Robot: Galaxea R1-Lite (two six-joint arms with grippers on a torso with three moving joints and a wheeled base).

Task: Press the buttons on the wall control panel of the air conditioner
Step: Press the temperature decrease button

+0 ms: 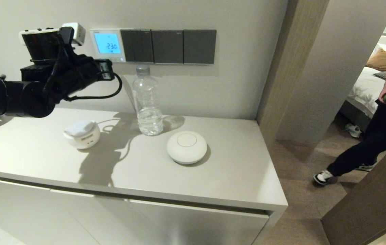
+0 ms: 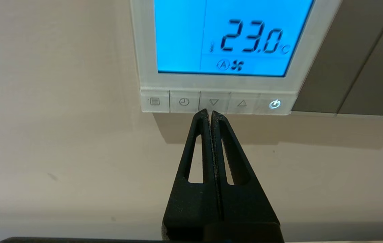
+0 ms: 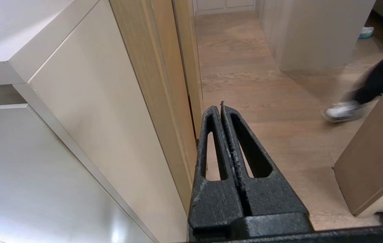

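Observation:
The white control panel (image 1: 108, 45) hangs on the wall, its screen lit light blue and reading 23.0. It fills the top of the left wrist view (image 2: 222, 81). Its row of pale buttons (image 2: 216, 102) runs under the screen: menu, clock, down arrow (image 2: 213, 101), up arrow, lit power key (image 2: 274, 104). My left gripper (image 2: 210, 112) is shut and empty, its tips at the bottom edge of the down-arrow key; I cannot tell if they touch. In the head view the left gripper (image 1: 111, 69) sits just below the panel. My right gripper (image 3: 221, 106) is shut and empty, low beside the cabinet.
Dark grey switch plates (image 1: 168, 46) sit right of the panel. On the white cabinet top (image 1: 234, 170) stand a clear water bottle (image 1: 147, 102), a round white device (image 1: 186, 147) and a small white lidded pot (image 1: 82, 134). A person (image 1: 383, 112) stands in the doorway at right.

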